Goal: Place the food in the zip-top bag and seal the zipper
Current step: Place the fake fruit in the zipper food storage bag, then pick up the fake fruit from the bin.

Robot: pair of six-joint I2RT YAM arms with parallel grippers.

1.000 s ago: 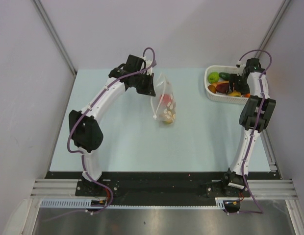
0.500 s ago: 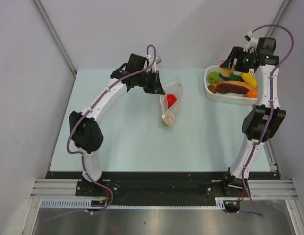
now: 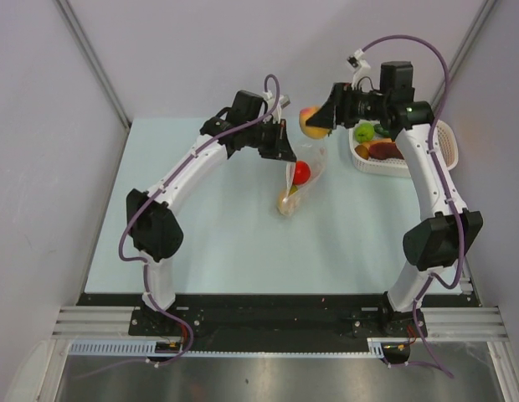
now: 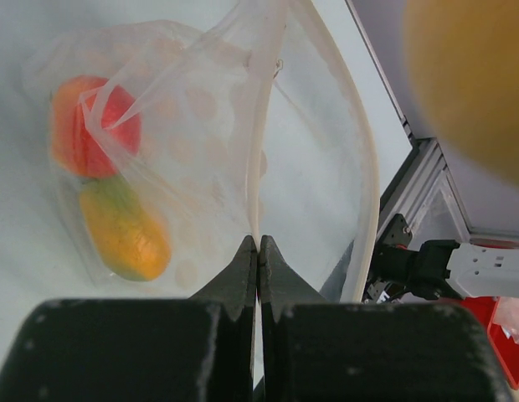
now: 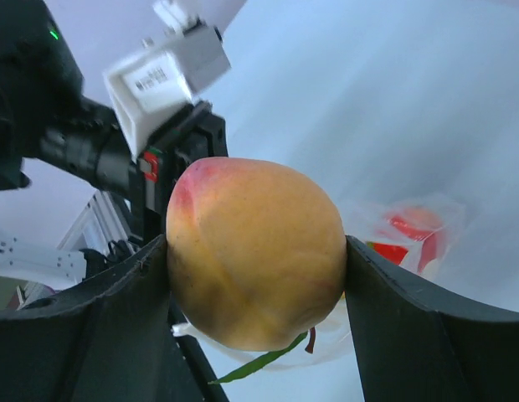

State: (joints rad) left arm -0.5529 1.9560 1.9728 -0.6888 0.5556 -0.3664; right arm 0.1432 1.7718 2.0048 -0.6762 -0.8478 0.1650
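The dotted clear zip-top bag (image 3: 305, 179) hangs mid-table, mouth up. My left gripper (image 3: 286, 156) is shut on one lip of the bag's mouth (image 4: 258, 244). The zipper (image 4: 366, 167) runs as a pale strip round the open mouth. Inside the bag lie a red food (image 4: 94, 127) and an orange-green one (image 4: 125, 231). A yellow-orange peach with a red blush (image 5: 255, 251) is held in my right gripper (image 3: 318, 120), shut on it from both sides. The peach (image 3: 309, 122) hangs just above and behind the bag's mouth.
A white lattice basket (image 3: 444, 138) stands at the back right, with green, orange and red-brown food (image 3: 378, 147) in it. The left arm's wrist and camera (image 5: 163, 71) sit just left of the peach. Grey walls close in the table's back.
My right gripper rose out of the basket with the peach and swung left to the bag's mouth. The left gripper shifted slightly right, still holding the bag's lip.
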